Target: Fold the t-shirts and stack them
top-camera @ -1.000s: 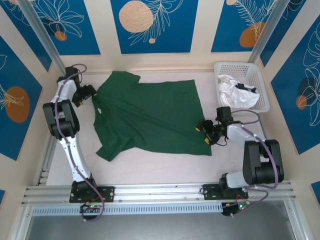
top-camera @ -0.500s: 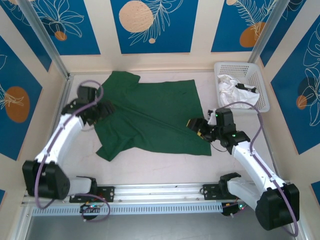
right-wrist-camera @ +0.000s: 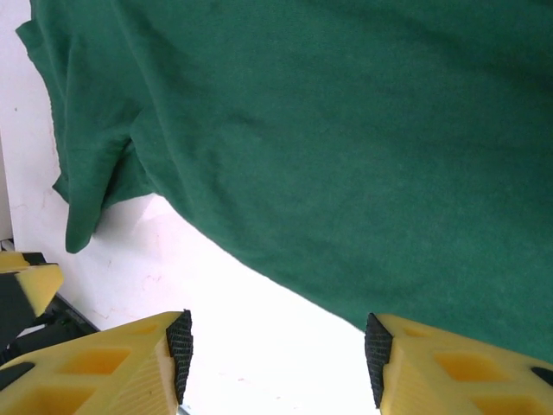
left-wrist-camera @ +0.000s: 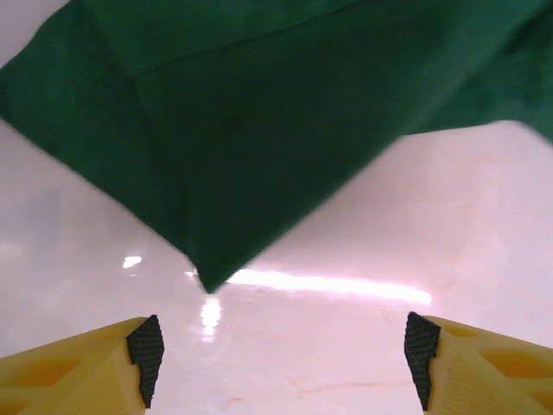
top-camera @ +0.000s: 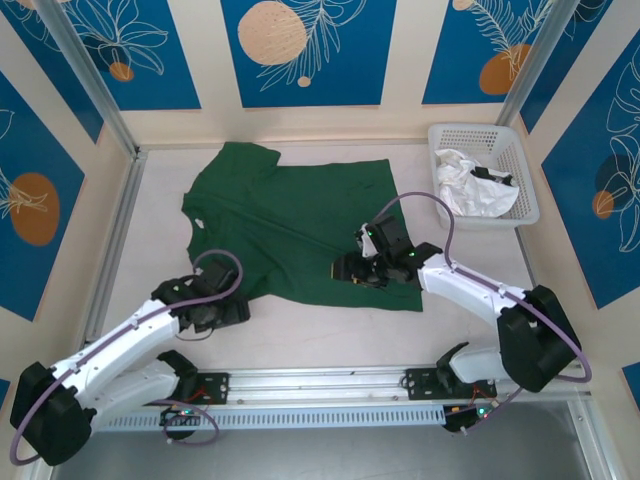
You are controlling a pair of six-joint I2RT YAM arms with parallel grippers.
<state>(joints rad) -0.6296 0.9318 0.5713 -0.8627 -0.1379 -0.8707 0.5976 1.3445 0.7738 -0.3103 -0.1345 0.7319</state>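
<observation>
My left arm swung in toward me, my right one toward the middle. My left gripper (left-wrist-camera: 281, 359) is wide open by the green t-shirt (top-camera: 290, 225), at its 7 o'clock sleeve; my right gripper (right-wrist-camera: 276, 354), open too, at 5 o'clock.

We see white shells on the left arm (top-camera: 120, 340) and the right arm (top-camera: 465, 285), black at the joints (a green light glows at the right wrist), a looping purple cable (top-camera: 415, 195) along each, and yellow hollow-cored fingers (left-wrist-camera: 69, 372) with black ribbed pads (left-wrist-camera: 145, 356) on the left pincer (left-wrist-camera: 283, 363) and the right pincer (right-wrist-camera: 278, 356).
</observation>
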